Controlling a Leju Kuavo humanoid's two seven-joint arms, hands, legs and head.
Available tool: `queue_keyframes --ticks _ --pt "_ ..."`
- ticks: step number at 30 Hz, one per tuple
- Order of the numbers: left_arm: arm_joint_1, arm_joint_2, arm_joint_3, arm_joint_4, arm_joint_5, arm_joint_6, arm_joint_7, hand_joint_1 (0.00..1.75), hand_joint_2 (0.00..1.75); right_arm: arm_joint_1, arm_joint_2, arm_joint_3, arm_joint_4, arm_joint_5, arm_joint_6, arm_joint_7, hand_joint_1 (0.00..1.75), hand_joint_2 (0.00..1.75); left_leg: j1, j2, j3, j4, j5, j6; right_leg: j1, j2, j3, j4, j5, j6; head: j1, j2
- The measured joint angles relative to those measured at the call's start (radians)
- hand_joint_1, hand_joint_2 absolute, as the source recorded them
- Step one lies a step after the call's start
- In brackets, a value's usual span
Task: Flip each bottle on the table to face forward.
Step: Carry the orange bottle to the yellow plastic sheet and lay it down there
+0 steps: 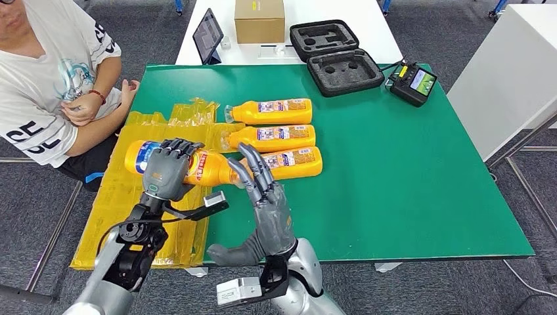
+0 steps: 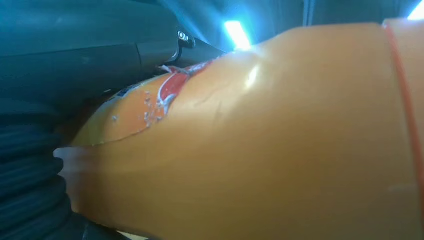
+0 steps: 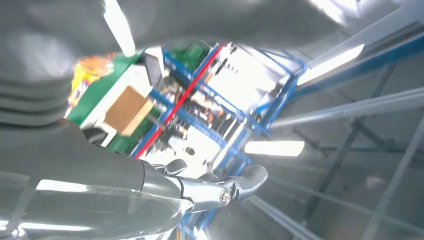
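Bottles number four: three lie side by side on the green table [image 1: 407, 190], labels up, apparently finished, with the nearest bottle [image 1: 295, 163] just behind the right hand [image 1: 263, 190]. Left of them, over yellow bags [image 1: 121, 203], the fourth bottle [image 1: 203, 167] sits in the left hand [image 1: 167, 172], fingers wrapped around it, seemingly mid-flip. Right-hand fingers are spread, holding nothing.

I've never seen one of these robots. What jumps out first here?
The left hand grips an orange bottle at the green table's near left, and the right hand is raised open beside it. Three more bottles lie in a row behind, and a person sits watching at the far left.
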Motion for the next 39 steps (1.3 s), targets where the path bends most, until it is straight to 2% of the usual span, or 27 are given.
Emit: queue_keyframes --ticks 7,10,14,22,31,33,37,39 --pt "-0.015 0.011 -0.007 0.024 -0.021 -0.002 0.022 1.75 1.75 -0.003 -0.001 0.011 0.006 -0.005 0.0 0.002 0.0 1.75 0.0 0.0 0.0 0.0 0.0 0.0 0.0 0.0 0.0 0.0 0.0 0.0 0.0 0.0" --pt "-0.069 0.053 -0.043 0.129 -0.05 -0.035 0.061 1.75 1.75 -0.016 -0.006 0.048 0.027 -0.017 0.0 0.007 0.0 1.75 0.0 0.001 0.0 0.0 0.0 0.0 0.0 0.001 -0.001 0.0 0.0 0.0 0.0 0.0" --pt "-0.116 0.1 -0.09 0.289 0.005 -0.127 0.055 1.75 1.75 -0.041 -0.016 0.098 0.061 -0.032 0.0 0.022 0.0 1.75 0.0 0.0 -0.001 0.0 0.0 0.0 0.0 0.0 -0.001 0.0 0.0 0.0 0.0 0.0" --pt "-0.142 0.107 -0.061 0.354 0.195 -0.282 0.017 1.75 1.75 -0.048 -0.021 0.117 0.083 -0.034 0.0 0.043 0.0 1.75 0.0 0.0 -0.001 0.0 0.0 0.0 0.0 0.0 -0.001 0.0 0.0 0.0 0.0 0.0" --pt "-0.155 0.109 -0.04 0.376 0.213 -0.297 0.009 1.75 1.75 -0.053 -0.025 0.12 0.096 -0.034 0.0 0.05 0.0 1.75 0.0 0.0 -0.001 0.0 0.0 0.0 0.0 0.0 -0.001 0.0 0.0 0.0 0.0 0.0" --pt "-0.158 0.109 -0.036 0.378 0.239 -0.321 0.003 1.62 1.75 -0.053 -0.025 0.12 0.098 -0.035 0.0 0.051 0.0 1.75 0.0 0.0 -0.001 0.0 0.0 0.0 0.0 0.0 -0.001 0.0 0.0 0.0 0.0 0.0" --pt "-0.178 0.109 -0.019 0.388 0.315 -0.389 -0.004 0.65 1.75 -0.054 -0.025 0.121 0.102 -0.038 0.003 0.055 0.0 1.75 0.0 0.0 -0.001 0.0 0.0 0.0 0.0 0.0 -0.001 0.0 0.0 0.0 0.0 0.0" --pt "-0.19 0.11 -0.014 0.395 0.334 -0.412 -0.004 0.26 1.75 -0.054 -0.025 0.122 0.105 -0.042 0.008 0.058 0.0 1.75 0.0 -0.001 -0.001 0.0 0.0 0.0 0.0 0.0 0.0 0.0 0.0 0.0 0.0 0.0"
